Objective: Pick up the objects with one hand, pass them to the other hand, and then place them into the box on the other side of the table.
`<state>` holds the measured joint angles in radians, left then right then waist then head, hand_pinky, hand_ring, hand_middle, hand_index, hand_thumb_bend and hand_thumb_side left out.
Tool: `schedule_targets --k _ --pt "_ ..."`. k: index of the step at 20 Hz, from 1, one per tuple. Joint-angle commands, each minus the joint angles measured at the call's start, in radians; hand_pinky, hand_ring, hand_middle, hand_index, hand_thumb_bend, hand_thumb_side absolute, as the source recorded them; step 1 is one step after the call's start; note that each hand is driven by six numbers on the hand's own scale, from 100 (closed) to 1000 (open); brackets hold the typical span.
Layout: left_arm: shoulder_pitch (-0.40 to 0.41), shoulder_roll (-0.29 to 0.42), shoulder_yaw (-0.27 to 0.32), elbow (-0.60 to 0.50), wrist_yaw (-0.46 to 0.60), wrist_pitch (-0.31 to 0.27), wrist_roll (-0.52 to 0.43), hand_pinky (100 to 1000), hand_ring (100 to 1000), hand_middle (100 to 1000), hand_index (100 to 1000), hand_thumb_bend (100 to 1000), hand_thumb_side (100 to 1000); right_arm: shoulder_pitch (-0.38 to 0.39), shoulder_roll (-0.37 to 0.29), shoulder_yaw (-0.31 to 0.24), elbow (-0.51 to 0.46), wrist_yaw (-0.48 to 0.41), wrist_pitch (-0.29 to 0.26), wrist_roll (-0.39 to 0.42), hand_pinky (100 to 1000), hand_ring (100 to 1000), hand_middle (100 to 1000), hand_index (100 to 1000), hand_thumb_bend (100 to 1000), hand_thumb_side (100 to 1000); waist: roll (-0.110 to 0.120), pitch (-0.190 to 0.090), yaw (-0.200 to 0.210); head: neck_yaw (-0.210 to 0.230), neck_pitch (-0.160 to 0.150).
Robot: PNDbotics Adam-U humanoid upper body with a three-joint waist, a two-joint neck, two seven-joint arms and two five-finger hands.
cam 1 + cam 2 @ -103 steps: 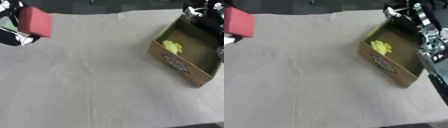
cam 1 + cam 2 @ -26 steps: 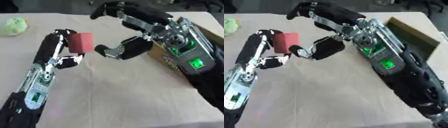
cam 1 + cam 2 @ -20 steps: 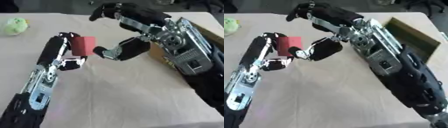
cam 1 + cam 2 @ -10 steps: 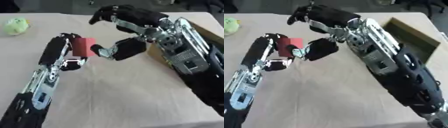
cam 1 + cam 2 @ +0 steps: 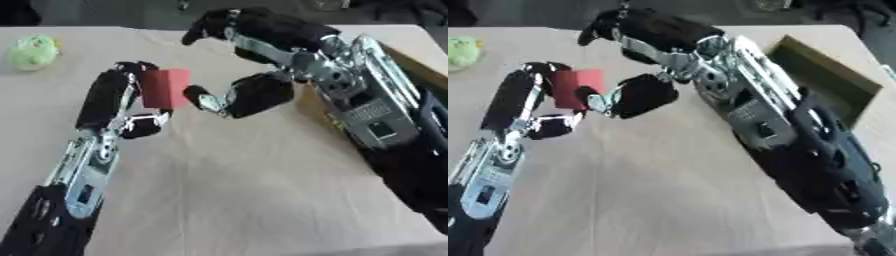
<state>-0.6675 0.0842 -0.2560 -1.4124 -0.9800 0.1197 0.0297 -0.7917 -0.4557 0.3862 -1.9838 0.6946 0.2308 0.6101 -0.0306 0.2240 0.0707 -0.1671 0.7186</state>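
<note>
Over the cloth-covered worktop, I have the left hand raised mid-table, forearm running up from the lower left corner, its fingers curled round a red block and holding it upright above the cloth. The right hand comes in from the right across the middle, wrist bent. Its thumb is well above the block, not touching it. The other fingers arch high above the block, spread and released, not closed on anything. The two hands are apart, well clear of the cloth.

The cardboard box sits at the worktop's right edge, largely hidden behind the right forearm; from the right eye view I see its dark interior and olive inner wall, but I cannot make out what lies in it. A pale green rounded object rests alone on the cloth at the far left corner, well apart from both hands.
</note>
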Motion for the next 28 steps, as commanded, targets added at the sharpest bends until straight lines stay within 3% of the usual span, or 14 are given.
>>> schedule_targets --k 1,8,14,18,22,28 --pt "-0.027 0.045 0.005 -0.01 0.035 -0.008 0.0 406 444 430 507 265 100 -0.008 -0.024 -0.07 -0.016 -0.044 -0.021 -0.045 952 886 845 894 295 618 0.004 -0.022 -0.004 0.009 -0.006" --pt "-0.065 0.159 0.019 0.003 0.138 -0.025 0.003 406 443 428 505 243 100 0.063 -0.091 -0.139 -0.016 -0.148 -0.111 -0.149 937 822 787 852 298 572 0.007 -0.019 -0.011 0.016 -0.016" --pt "-0.11 0.238 0.001 0.007 0.226 -0.06 -0.059 408 443 429 506 244 100 0.126 -0.142 -0.099 -0.016 -0.236 -0.177 -0.237 929 809 774 842 301 587 0.011 -0.017 -0.009 0.009 -0.018" --pt "-0.146 0.268 -0.012 -0.022 0.285 -0.072 -0.106 408 442 428 505 229 100 0.173 -0.144 -0.053 -0.016 -0.255 -0.165 -0.234 938 809 774 846 267 613 0.015 -0.015 0.0 0.005 -0.022" --pt "-0.148 0.282 -0.029 -0.1 0.343 -0.085 -0.113 409 443 429 507 223 100 0.228 -0.116 -0.058 -0.016 -0.262 -0.113 -0.216 956 832 793 857 260 604 0.018 -0.01 0.006 0.003 -0.031" --pt "-0.171 0.325 -0.078 -0.18 0.428 -0.058 -0.179 407 441 426 505 219 100 0.253 -0.092 -0.019 -0.016 -0.203 -0.085 -0.19 965 863 814 869 268 599 0.026 -0.007 0.016 0.005 -0.04"
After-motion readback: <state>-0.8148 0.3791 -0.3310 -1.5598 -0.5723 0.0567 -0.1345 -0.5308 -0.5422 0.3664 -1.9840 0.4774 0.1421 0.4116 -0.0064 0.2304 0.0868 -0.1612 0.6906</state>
